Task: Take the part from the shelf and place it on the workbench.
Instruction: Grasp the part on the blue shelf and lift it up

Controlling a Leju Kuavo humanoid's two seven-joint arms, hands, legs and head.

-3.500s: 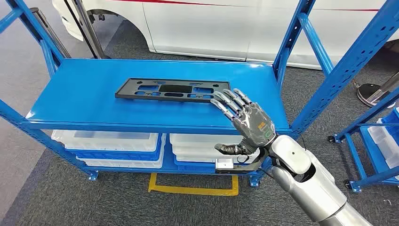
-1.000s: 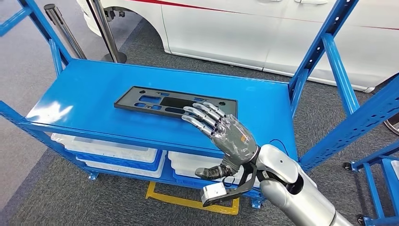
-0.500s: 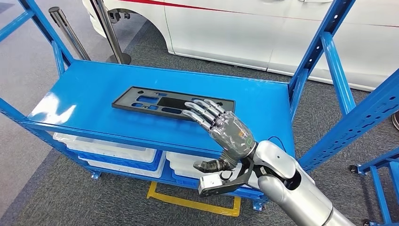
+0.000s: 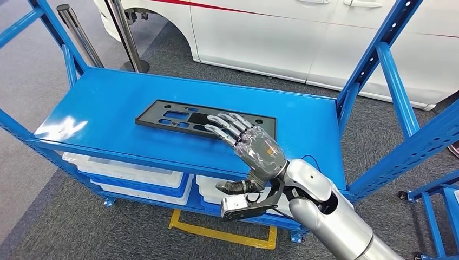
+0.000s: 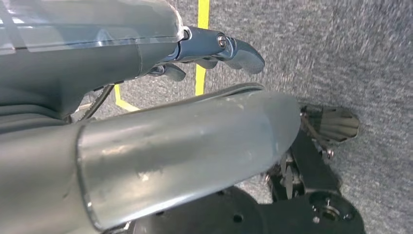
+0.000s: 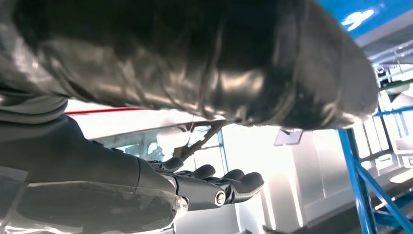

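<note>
On the blue shelf (image 4: 108, 103), the flat black part (image 4: 178, 118) lies under the right hand's reach.
Over the part's near right end, the right hand (image 4: 254, 147) hovers with fingers (image 4: 222, 127) spread and straight, holding nothing; whether the tips touch the part cannot be told. Below the part's shelf sit white bins (image 4: 130, 173). Beyond it stands a white car (image 4: 281, 32). The left hand (image 5: 146, 44) hangs over grey carpet, fingers loosely extended, empty.
</note>
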